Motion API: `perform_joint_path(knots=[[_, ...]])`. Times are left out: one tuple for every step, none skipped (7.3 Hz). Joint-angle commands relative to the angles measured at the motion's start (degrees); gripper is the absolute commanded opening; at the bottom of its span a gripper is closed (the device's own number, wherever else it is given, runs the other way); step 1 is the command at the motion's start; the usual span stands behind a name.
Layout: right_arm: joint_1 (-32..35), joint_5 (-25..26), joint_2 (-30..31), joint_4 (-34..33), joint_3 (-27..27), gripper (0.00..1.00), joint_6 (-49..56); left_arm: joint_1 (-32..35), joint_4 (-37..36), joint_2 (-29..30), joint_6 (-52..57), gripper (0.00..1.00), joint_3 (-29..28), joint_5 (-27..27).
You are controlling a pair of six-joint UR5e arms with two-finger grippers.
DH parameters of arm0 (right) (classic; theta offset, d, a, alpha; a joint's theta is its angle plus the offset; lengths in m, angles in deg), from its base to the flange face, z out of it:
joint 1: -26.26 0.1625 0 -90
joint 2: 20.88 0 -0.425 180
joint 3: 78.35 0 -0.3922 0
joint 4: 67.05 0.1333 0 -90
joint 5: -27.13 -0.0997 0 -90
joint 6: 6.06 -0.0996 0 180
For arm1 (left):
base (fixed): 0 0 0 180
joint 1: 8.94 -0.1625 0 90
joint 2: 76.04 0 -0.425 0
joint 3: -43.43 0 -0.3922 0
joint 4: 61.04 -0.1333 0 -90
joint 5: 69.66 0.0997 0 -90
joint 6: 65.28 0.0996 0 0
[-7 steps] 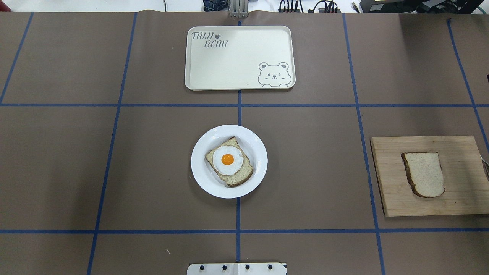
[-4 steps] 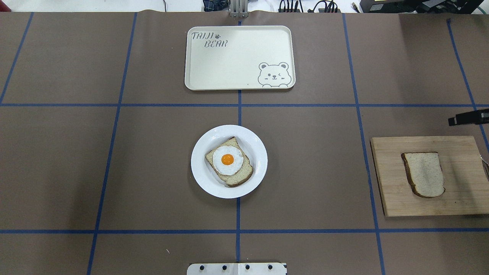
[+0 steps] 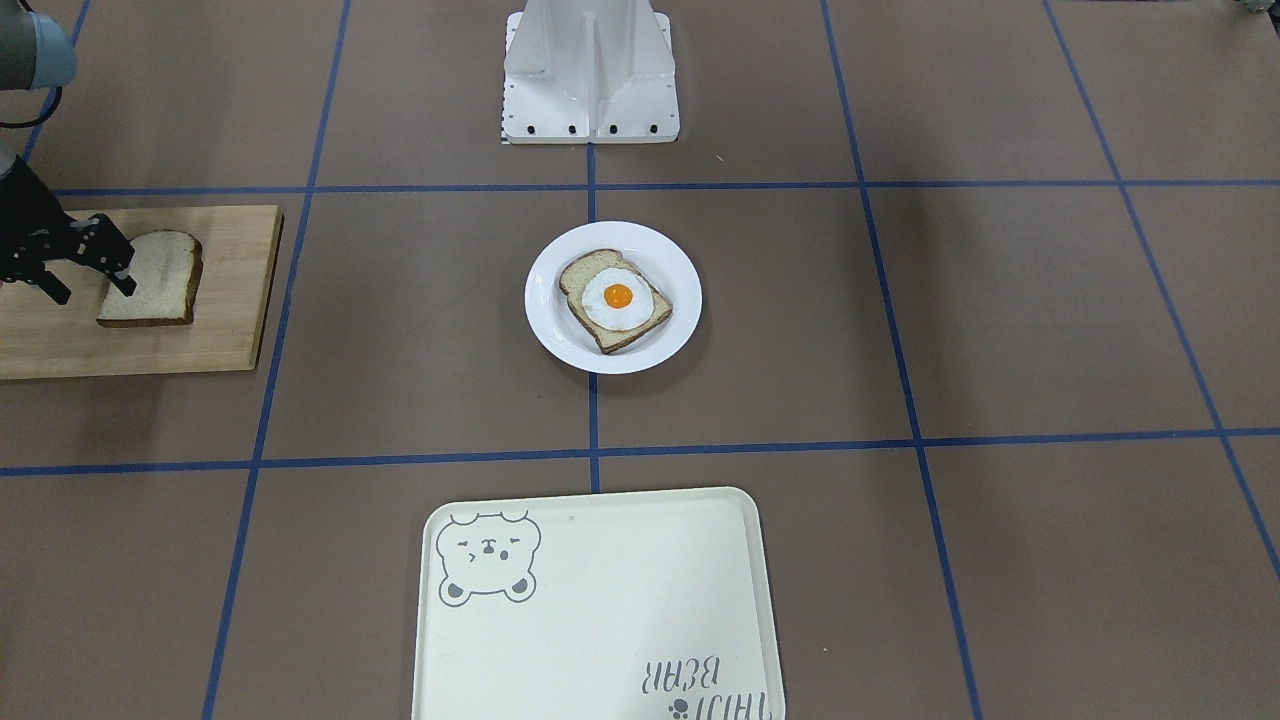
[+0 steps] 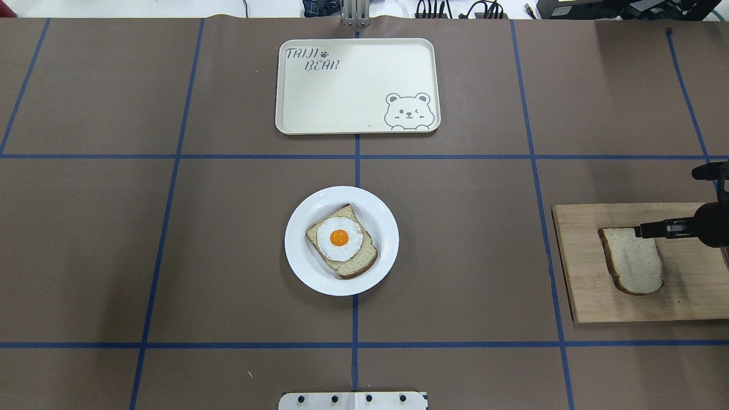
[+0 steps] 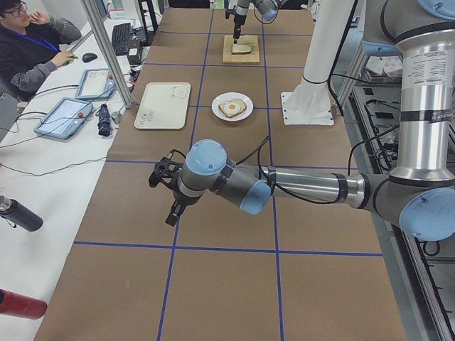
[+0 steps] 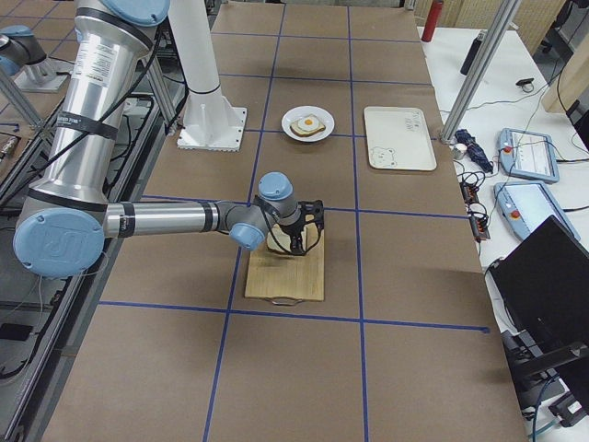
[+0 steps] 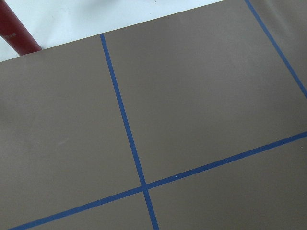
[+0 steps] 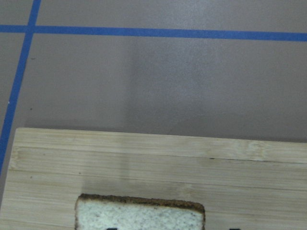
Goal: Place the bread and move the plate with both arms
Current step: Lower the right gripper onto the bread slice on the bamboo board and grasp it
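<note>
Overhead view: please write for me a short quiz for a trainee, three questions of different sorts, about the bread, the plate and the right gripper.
1. True or false: the bread lies on the plate.
2. What is on the plate? A) toast with egg; B) nothing; C) a cup.
3. Fill in: the right gripper, over the board, is ___ (open or shut).

Key: 1 false, the bread lies on the board; 2 A; 3 open.
</note>
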Motion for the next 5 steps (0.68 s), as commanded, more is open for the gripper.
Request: perform_joint_path(knots=[[-1.6, 0.5, -0.1, 0.2, -0.3, 0.75, -0.7, 0.0, 0.2, -0.1, 0.0, 0.98, 0.0, 0.0], [-1.5, 0.6, 0.3, 0.2, -0.6, 0.75, -0.3, 0.0, 0.3, 0.0, 0.0, 0.98, 0.0, 0.0], [-1.5, 0.6, 0.4, 0.3, -1.5, 0.75, -0.2, 0.0, 0.3, 0.0, 0.0, 0.98, 0.0, 0.0], [-1.6, 1.1, 0.4, 0.3, -2.1, 0.75, -0.2, 0.0, 0.3, 0.0, 0.0, 0.98, 0.0, 0.0], [-1.8, 2.6, 0.4, 0.3, -2.7, 0.69, -0.3, 0.0, 0.3, 0.0, 0.1, 0.98, 0.0, 0.0]])
